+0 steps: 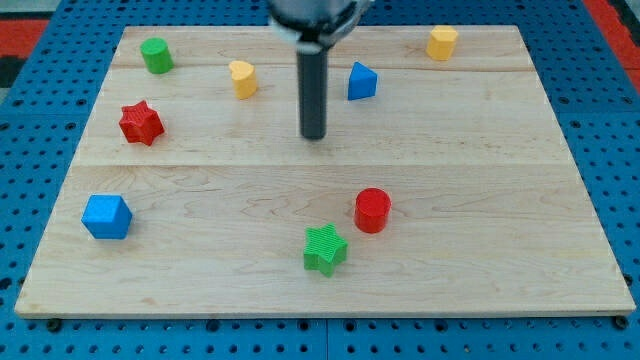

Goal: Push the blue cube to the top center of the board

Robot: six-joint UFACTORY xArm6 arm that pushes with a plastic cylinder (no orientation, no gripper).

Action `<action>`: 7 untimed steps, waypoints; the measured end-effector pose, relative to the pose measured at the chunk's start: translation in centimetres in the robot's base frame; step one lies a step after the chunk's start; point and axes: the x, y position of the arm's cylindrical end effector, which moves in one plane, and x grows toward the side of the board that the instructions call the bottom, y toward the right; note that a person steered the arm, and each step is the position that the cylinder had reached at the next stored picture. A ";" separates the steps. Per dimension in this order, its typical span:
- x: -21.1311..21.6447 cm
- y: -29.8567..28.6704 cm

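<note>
So, starting at the view's left, the blue cube sits low near the board's left edge, well apart from the top centre where it is meant to end up. It lies untouched, so the push has, by my judgement, not yet begun. Above it are the red star and, near the top left corner, the green cylinder; the star lies fairly close to a diagonal route from the cube toward the top centre, which I would expect to complicate a straight shove. The yellow block, rounded on one side, stands further right, just left of the rod.

Centre view, my tip rests on bare wood in the upper middle, touching nothing, with the yellow block to its left and the blue wedge-like block to its upper right. There is no claw on this arm, only the rod, so nothing can be open, closed or gripping. To push the cube up and rightward, the tip would probably need to get below and to the left of it first.

Lower down, the green star and red cylinder sit close together right of centre, clear of the likely path. The yellow hexagon sits near the top right.
</note>
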 end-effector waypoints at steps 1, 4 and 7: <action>6.5 -3.7; 14.9 -20.0; 6.8 -22.1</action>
